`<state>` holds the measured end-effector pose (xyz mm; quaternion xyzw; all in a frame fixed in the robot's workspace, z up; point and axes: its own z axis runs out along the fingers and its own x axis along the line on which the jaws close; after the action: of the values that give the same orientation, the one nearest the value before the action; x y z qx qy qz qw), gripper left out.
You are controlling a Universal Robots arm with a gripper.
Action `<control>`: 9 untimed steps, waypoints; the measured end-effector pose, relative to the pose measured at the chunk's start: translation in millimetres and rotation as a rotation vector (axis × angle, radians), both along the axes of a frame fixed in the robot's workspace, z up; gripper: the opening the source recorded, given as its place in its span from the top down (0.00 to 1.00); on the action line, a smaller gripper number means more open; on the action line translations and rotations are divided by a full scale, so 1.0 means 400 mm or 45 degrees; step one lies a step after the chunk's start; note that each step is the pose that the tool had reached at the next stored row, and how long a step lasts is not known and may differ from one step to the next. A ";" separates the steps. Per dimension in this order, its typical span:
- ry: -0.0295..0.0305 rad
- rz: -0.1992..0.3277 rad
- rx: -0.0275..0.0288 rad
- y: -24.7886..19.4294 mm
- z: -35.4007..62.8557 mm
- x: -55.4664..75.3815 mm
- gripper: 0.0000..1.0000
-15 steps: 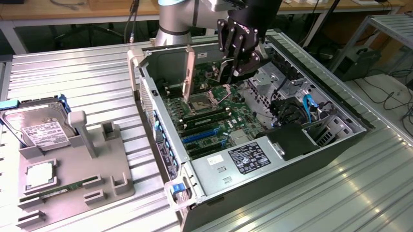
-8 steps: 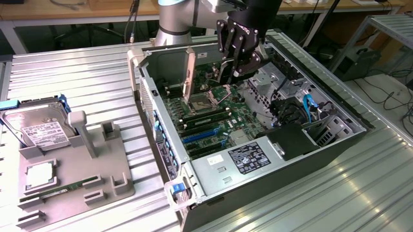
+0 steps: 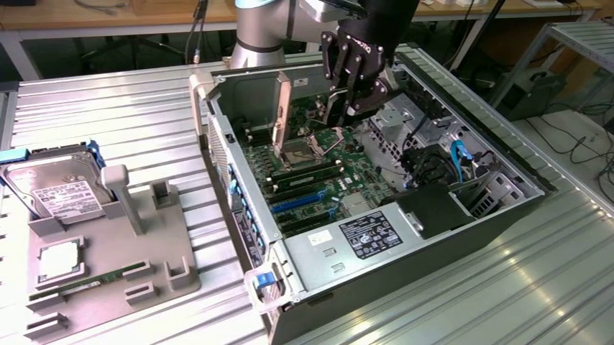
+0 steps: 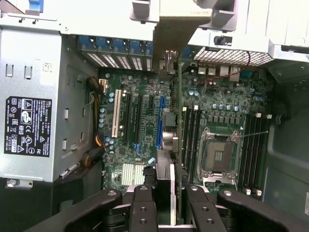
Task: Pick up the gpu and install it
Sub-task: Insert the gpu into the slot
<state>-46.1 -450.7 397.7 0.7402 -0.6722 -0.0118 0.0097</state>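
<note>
Lab, metal workbench, open PC case, cables

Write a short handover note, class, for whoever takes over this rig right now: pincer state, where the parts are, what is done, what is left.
Pincer: shut on the gpu, holding it edge-on above the motherboard inside the open computer case.
Done: gpu picked up and carried into the case.
Left: card not yet seated in a slot.
Hard drive and memory stick sit on the grey holder outside the case.
</note>
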 end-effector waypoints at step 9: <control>0.0000 -0.005 0.0000 0.000 -0.045 0.000 0.72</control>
<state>-46.1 -450.7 379.8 0.7389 -0.6736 -0.0118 0.0097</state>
